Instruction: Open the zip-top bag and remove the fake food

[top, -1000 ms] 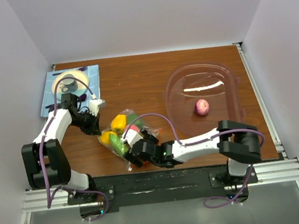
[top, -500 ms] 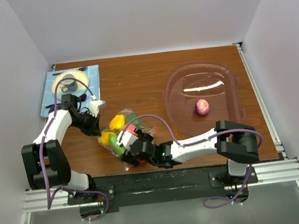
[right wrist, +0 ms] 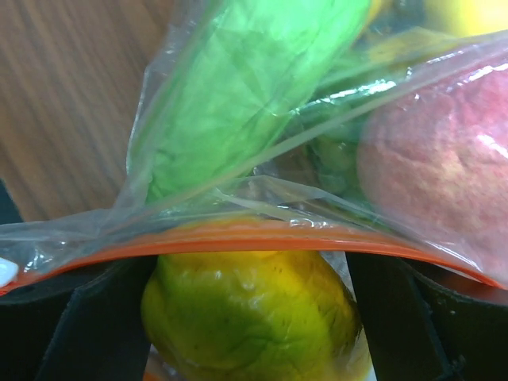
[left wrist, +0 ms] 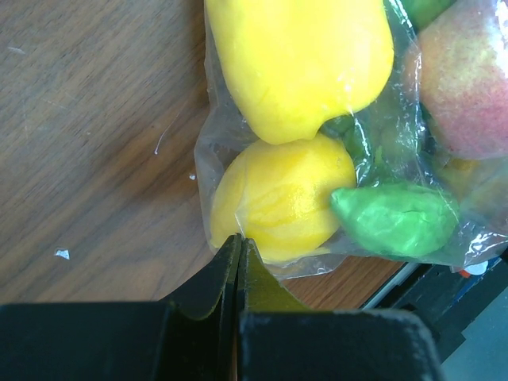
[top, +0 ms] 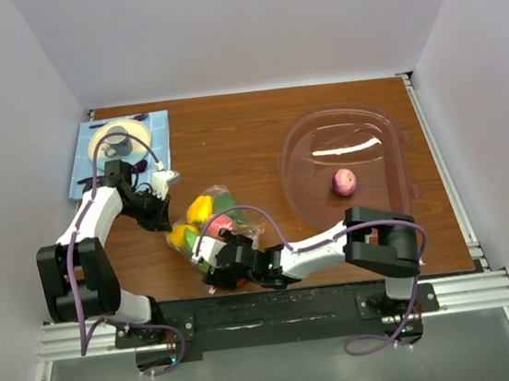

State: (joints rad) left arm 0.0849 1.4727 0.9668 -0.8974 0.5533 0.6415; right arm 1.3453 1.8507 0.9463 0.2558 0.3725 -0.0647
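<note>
Toy fruit (top: 203,208) is being held in a zip bag (top: 224,224) pinched by the left tool (left wrist: 239,242); right tool (right wrist: 250,286) spread wide.

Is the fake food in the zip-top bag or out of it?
Mostly in: yellow, green and pink-red fake food shows through the clear zip-top bag; one pink piece sits in the tub.

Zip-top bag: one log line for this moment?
bag: food inside | left gripper: shut on bag edge | right gripper: open at zip strip
</note>
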